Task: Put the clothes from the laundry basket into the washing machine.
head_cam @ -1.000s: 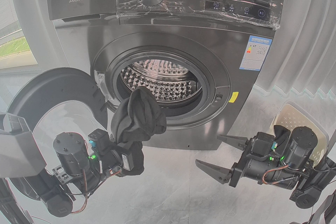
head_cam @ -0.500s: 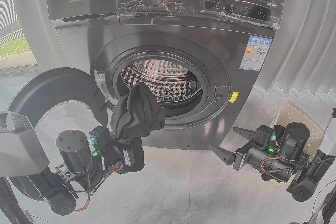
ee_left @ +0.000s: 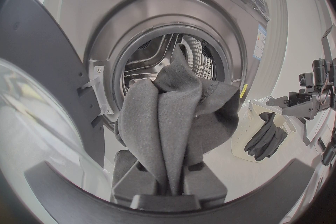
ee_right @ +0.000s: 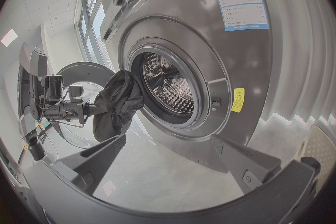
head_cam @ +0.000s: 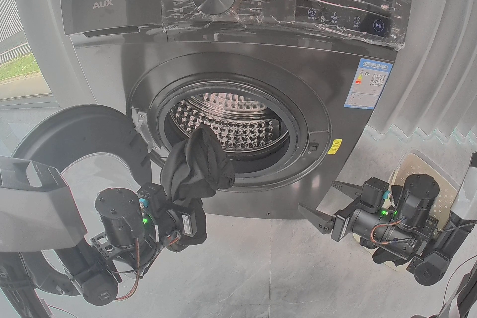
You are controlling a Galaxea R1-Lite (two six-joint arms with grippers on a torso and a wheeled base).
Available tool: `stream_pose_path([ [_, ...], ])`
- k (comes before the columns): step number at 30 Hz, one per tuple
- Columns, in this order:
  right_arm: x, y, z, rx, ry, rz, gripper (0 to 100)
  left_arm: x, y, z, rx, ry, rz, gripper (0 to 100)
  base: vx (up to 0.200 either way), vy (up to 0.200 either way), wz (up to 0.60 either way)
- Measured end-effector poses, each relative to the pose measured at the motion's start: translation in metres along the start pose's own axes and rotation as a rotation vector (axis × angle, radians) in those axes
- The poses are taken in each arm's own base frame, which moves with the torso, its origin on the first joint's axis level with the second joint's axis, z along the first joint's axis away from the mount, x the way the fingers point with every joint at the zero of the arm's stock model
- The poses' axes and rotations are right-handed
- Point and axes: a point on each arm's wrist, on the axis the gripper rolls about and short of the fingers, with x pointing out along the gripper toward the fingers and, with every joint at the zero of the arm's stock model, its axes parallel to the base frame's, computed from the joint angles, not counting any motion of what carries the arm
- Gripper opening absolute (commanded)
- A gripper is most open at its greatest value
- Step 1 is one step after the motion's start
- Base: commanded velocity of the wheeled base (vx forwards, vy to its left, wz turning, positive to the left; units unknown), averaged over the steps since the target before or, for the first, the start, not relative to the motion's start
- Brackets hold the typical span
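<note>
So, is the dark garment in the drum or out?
Out: the left hand holds the dark garment bunched in front of the drum, which looks empty.

Matt dark cloth garment (head_cam: pixel 198 167); glossy metal washing machine (head_cam: pixel 248 50); studded steel drum (head_cam: pixel 228 122)

Washing machine (head_cam: pixel 124 65): dark grey. Drum (head_cam: pixel 233 127): silver, studded. Garment (head_cam: pixel 196 170): black. Laundry basket (head_cam: pixel 422 170): cream, perforated. Sticker (head_cam: pixel 334 146): yellow. Label (head_cam: pixel 373 83): blue, white.
</note>
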Motion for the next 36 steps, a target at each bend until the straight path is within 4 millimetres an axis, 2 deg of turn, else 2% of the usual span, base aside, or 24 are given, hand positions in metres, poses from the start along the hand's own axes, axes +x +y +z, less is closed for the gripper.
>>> stream_pose_path([
  [26, 0.0, 0.0, -0.001, 0.001, 0.005, 0.003, 100, -0.007, -0.016, -0.006, 0.017, 0.021, -0.053, 0, 0.0, 0.0, 0.0],
  [32, 0.0, 0.0, -0.001, 0.002, 0.005, 0.005, 100, -0.007, -0.016, -0.007, 0.021, 0.027, -0.053, 0, 0.2, 0.0, 0.0],
  [36, 0.0, 0.001, -0.001, 0.003, 0.005, 0.006, 100, -0.007, -0.017, -0.008, 0.021, 0.029, -0.055, 0, 0.0, 0.0, 0.0],
])
